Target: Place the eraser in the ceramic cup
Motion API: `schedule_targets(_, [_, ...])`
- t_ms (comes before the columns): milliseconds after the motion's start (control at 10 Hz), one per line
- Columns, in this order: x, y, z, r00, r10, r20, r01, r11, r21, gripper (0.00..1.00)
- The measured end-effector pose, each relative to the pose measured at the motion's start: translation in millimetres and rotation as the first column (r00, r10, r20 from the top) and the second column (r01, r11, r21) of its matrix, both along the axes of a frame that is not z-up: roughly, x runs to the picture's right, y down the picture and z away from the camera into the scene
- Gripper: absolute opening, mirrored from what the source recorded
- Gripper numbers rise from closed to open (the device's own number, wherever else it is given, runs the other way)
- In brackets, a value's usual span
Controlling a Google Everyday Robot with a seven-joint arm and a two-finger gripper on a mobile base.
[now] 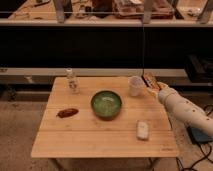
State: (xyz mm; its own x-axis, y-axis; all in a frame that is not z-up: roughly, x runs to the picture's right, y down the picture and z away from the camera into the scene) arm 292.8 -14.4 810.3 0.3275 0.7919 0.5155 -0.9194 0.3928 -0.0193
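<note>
Eraser point(150, 80) in claw point(153, 85) just beside ceramic cup point(135, 85).

the wooden table point(90, 140) carries a green bowl point(106, 104), ceramic cup point(135, 85), clear bottle point(73, 81), whitish block point(143, 129) and reddish-brown lump point(67, 112); the end effector point(154, 86) hangs by the cup.

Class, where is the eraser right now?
The eraser is held up by the gripper at the right of the camera view, just right of the ceramic cup near the table's back right corner.

A lab or workshop: cluttered workbench point(105, 12) behind a wooden table point(100, 140), tool point(152, 84) at its right edge.
</note>
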Motion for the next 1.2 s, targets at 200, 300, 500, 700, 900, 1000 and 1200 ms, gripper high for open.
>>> schedule_targets(200, [-5.9,6.6,25.1,1.000,0.006,0.012,-0.006,0.9997,-0.024,0.00])
schedule_targets(300, [-10.8,5.5,32.9,1.000,0.000,0.016,0.000,0.9995,-0.030,0.00])
schedule_targets(500, [-24.2,-3.9,48.9,0.999,-0.026,0.022,0.026,0.9990,-0.036,0.00])
schedule_targets(700, [-34.7,-17.6,53.8,0.999,-0.043,0.028,0.043,0.9987,-0.029,0.00])
schedule_targets(900, [-43.4,-30.8,56.7,0.997,-0.064,0.031,0.065,0.9977,-0.021,0.00])
schedule_targets(1000, [-45.3,-36.2,58.1,0.997,-0.068,0.033,0.069,0.9975,-0.019,0.00])
schedule_targets(1200, [-48.3,-43.8,61.1,0.997,-0.064,0.044,0.064,0.9978,-0.018,0.00])
